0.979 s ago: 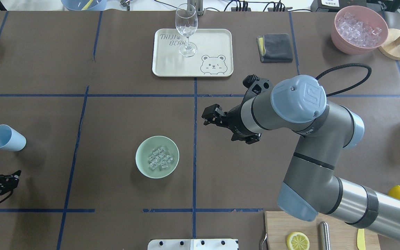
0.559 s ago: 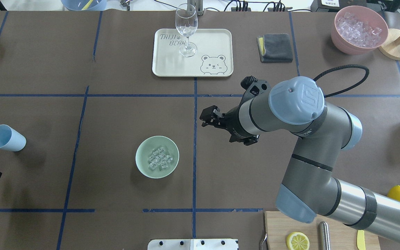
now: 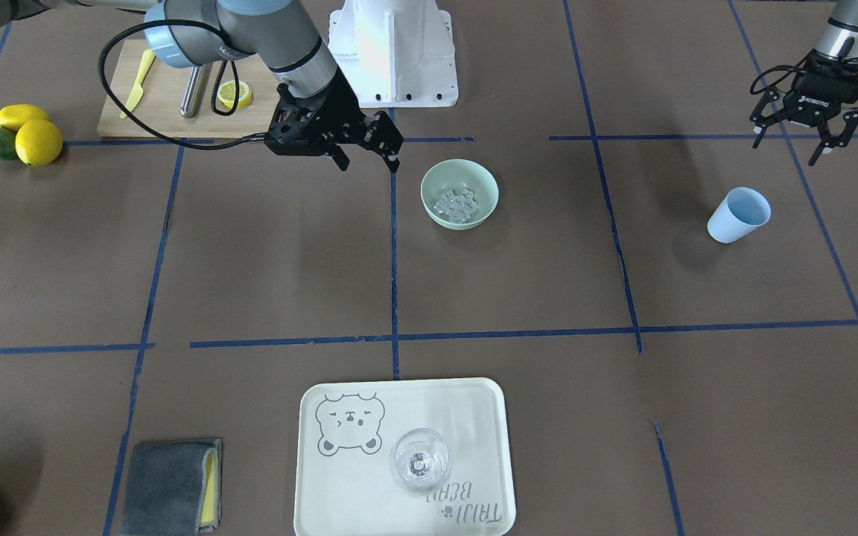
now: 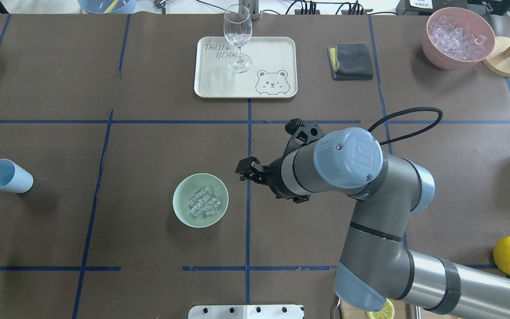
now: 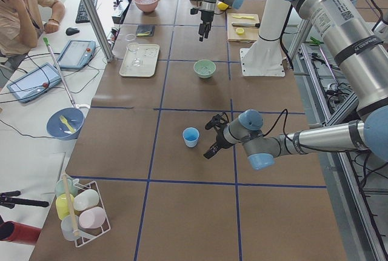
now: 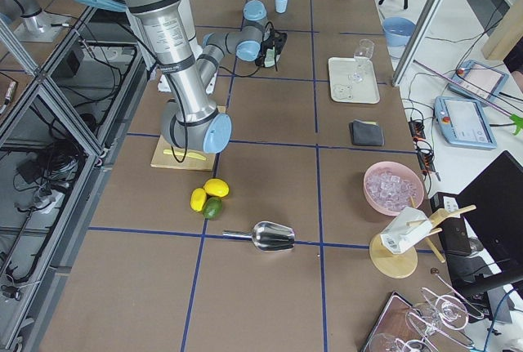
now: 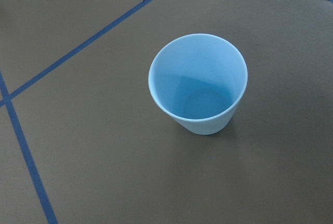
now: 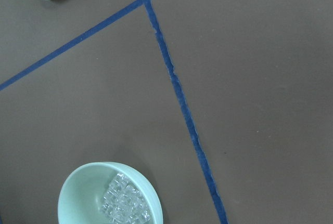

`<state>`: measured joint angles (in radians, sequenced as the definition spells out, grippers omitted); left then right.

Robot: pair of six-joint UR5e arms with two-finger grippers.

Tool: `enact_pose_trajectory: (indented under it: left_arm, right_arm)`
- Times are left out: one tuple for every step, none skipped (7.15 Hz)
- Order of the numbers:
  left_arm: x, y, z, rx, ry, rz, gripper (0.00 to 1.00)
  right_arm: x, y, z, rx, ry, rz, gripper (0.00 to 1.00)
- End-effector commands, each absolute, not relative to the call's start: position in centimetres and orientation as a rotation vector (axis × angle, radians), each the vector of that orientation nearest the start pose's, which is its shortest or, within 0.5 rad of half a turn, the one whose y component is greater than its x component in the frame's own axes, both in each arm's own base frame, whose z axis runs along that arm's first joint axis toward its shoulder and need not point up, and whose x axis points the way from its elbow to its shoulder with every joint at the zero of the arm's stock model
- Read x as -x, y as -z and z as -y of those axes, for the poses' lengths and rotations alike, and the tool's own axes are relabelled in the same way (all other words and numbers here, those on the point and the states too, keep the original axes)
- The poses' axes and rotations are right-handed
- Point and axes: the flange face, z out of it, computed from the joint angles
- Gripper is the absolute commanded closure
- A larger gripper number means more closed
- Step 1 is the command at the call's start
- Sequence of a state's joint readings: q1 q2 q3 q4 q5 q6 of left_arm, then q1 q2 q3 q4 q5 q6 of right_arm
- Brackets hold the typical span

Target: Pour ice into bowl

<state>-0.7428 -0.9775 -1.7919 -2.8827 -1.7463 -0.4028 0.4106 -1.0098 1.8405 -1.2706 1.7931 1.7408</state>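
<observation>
Mint-green bowl (image 4: 181,195) sits left of centre in the overhead view, with the ice (image 4: 204,203) heaped inside it, so the pour itself looks finished. The light blue cup (image 4: 7,176) stands empty at the far left edge, well apart from the bowl.

The right gripper (image 3: 369,158) hovers just beside the bowl, upper centre-left in the front view, jaws spread wide and gripping nothing. The left gripper (image 3: 788,145), in that view's upper right corner, is likewise spread and empty, near the cup.

The main risk is the right gripper's closeness to the rim (its height over the table is hard to judge). A low sweep toward the bowl could clip the rim, shove or tip the smooth bowl, and scatter cubes. A drop by the left arm could topple the cup.
</observation>
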Motion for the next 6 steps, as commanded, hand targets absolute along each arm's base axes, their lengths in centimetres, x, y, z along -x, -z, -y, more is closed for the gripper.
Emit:
enact_pose_trajectory:
  left_arm:
    - [-6.0,-64.1,27.6,-0.732,-0.530,-0.656,0.00]
    - [-5.0,-64.4,27.6,-0.734,-0.501,-0.644,0.00]
    - [-4.8,-64.7,27.6,-0.732,-0.494,-0.637,0.00]
    - [-4.7,-64.4,27.7,-0.740,-0.487,-0.638,0.00]
    - [-4.5,-64.5,27.8,-0.742,-0.477,-0.635,0.00]
    - [-4.4,-64.4,27.8,-0.743,-0.470,-0.636,0.00]
  right_arm:
    - [59.1,-17.5,34.5,0.040,-0.375,1.100,0.00]
    - [61.8,-17.7,35.0,0.047,-0.370,1.048,0.00]
    - [63.8,-16.3,35.7,0.050,-0.375,1.020,0.00]
    - [65.3,-18.0,35.5,0.057,-0.361,0.978,0.01]
    - [65.6,-18.3,35.3,0.058,-0.343,0.965,0.18]
    - [65.8,-18.3,34.9,0.067,-0.317,0.966,0.66]
